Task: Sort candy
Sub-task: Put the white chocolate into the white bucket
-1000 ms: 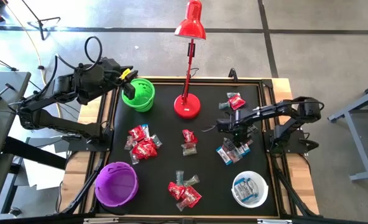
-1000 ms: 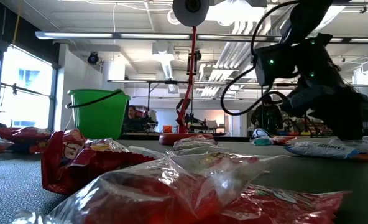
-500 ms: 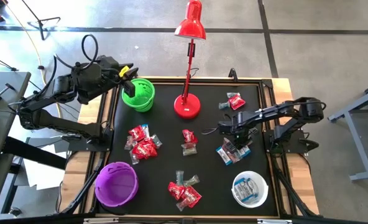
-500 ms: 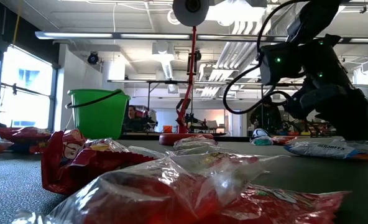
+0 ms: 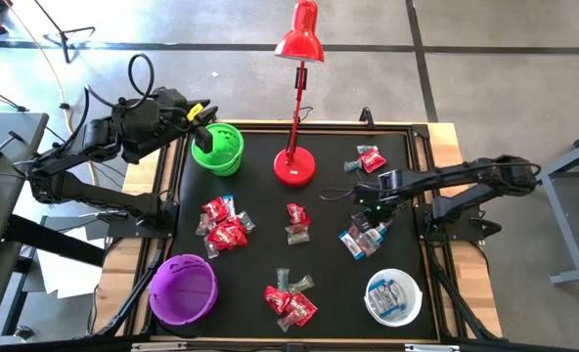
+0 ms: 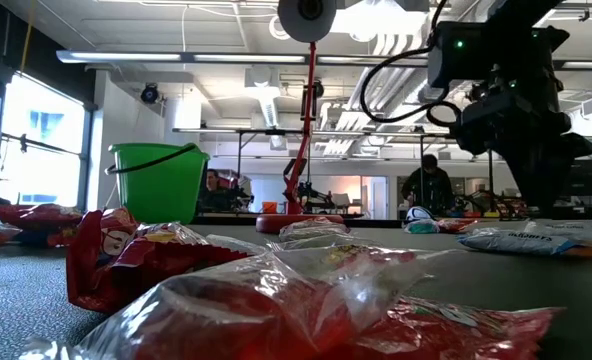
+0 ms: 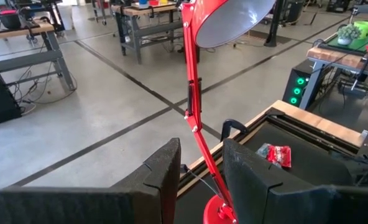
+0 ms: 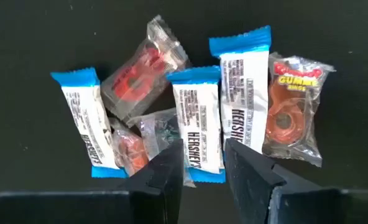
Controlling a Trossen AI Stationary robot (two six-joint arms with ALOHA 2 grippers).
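Lying in a small heap on the black bench (image 5: pixel 329 264), the candy (image 8: pixel 196 118) sits directly beneath the right gripper (image 8: pixel 202 163), whose jaws stand slightly spread and hold nothing. Blue-and-white wrappers read "HERSHEY'S"; a clear packet beside them reads "GUMMI". The left gripper (image 7: pixel 199 180) waits at the green bowl (image 5: pixel 218 149), jaws narrowly apart and empty, facing the red lamp (image 7: pixel 227 25).

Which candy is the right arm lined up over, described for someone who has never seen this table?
Start at the white bowl on the black mat; just beyond it lies a small pile under the right gripper. Of its three blue-and-white bars, it is the middle bar, directly ahead of the open fingers, between a longer bar and one lying apart.
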